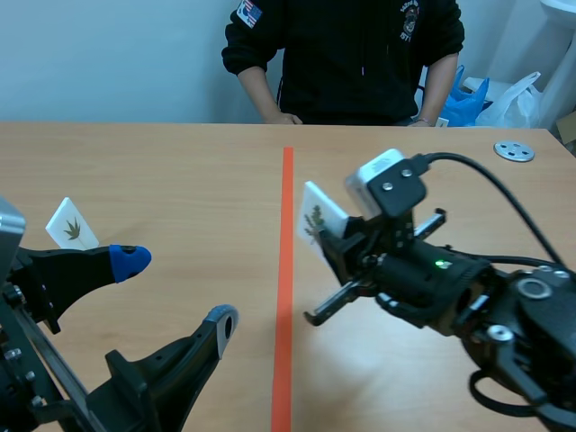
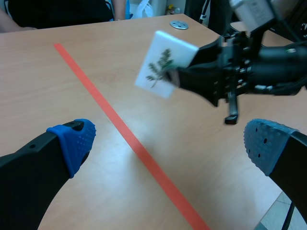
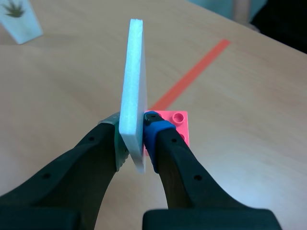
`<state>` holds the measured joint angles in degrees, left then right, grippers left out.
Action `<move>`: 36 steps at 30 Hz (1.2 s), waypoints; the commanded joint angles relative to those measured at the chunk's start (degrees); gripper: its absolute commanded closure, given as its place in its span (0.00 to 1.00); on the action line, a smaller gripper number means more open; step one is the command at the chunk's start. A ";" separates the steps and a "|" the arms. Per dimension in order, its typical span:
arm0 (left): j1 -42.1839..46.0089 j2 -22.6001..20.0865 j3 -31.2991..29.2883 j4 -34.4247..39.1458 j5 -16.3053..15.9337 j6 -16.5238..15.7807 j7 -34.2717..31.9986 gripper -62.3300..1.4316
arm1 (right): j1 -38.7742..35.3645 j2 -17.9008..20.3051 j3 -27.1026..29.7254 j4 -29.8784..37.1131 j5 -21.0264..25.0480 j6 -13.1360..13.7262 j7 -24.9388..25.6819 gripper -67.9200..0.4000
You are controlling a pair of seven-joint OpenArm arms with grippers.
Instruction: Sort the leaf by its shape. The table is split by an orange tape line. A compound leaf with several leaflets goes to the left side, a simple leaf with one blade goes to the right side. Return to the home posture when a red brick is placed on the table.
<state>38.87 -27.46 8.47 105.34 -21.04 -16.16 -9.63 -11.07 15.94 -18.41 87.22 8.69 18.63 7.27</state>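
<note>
**Compound-leaf card held just right of the line, with a brick beneath it**

The right gripper is clamped on a thick white foam card printed with a many-leaflet sprig and holds it clear of the wooden table. The card hangs just right of the orange tape line. The left side, where a compound leaf belongs, lies close by across that line. The card's long axis runs up and away from the fingers. The left gripper sits near and left of the line, jaws wide and holding nothing, so only the right arm can place the card. A second white card with a fan-shaped leaf sits on the left side, just beyond the left gripper.

The left wrist view shows the printed face, while the right wrist view sees the card edge-on. Only the right wrist view shows a pink-red studded brick on the table under the held card, beside the tape. In the other views the right arm covers that spot. If this is the signal brick, the task calls for the home posture rather than a placement.
</note>
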 commanded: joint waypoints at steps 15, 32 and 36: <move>-0.02 0.11 -0.24 1.29 -0.50 -0.07 -1.07 0.00 | -2.84 5.38 24.83 0.46 10.23 -1.53 -2.62 0.97; 0.00 0.11 -0.24 1.29 -0.50 -0.07 -1.03 0.00 | 19.91 5.46 24.85 -35.04 12.11 -6.71 2.75 0.97; 0.00 0.11 -0.24 1.29 -0.50 -0.07 -1.03 0.00 | 24.87 5.33 24.79 -44.09 9.09 -7.17 3.85 0.97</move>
<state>38.87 -27.49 8.47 105.34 -21.04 -16.16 -9.65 12.75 20.45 6.63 42.61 17.74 11.55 10.31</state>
